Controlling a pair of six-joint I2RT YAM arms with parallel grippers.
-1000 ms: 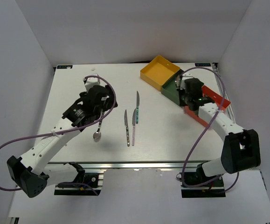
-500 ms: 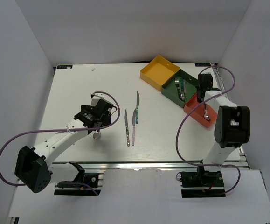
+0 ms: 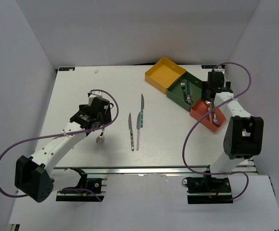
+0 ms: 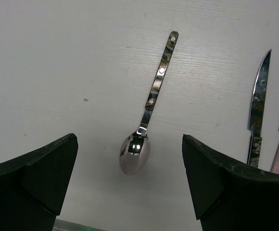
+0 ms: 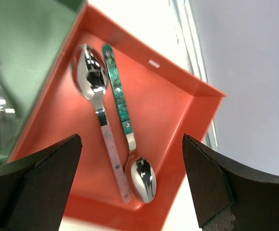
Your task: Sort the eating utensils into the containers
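Left gripper [image 4: 128, 166] hangs wide open at nine o'clock; right gripper [image 5: 129, 163] gapes open at two o'clock.

3 trays [image 3: 166, 74] [image 3: 177, 92] [image 3: 204, 120], 3 knives [image 3: 142, 102] [image 3: 130, 127] [image 3: 138, 129], 3 spoons [image 4: 149, 106] [image 5: 103, 120] [image 5: 125, 115], 3 forks [image 3: 183, 89] [image 3: 189, 95], 2 robot arms [image 3: 52, 147] [image 3: 235, 115], 1 table [image 3: 81, 86].

Bright, even light from above; the white desk [image 3: 76, 86] carries only soft, faint shadows. Glare spots glint on the spoon [image 4: 135, 153] bowl; the green tray [image 5: 28, 43] is blurred in the right wrist view

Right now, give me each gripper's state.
Left gripper: open, empty, over the spoon.
Right gripper: open, empty, above the red-orange tray.
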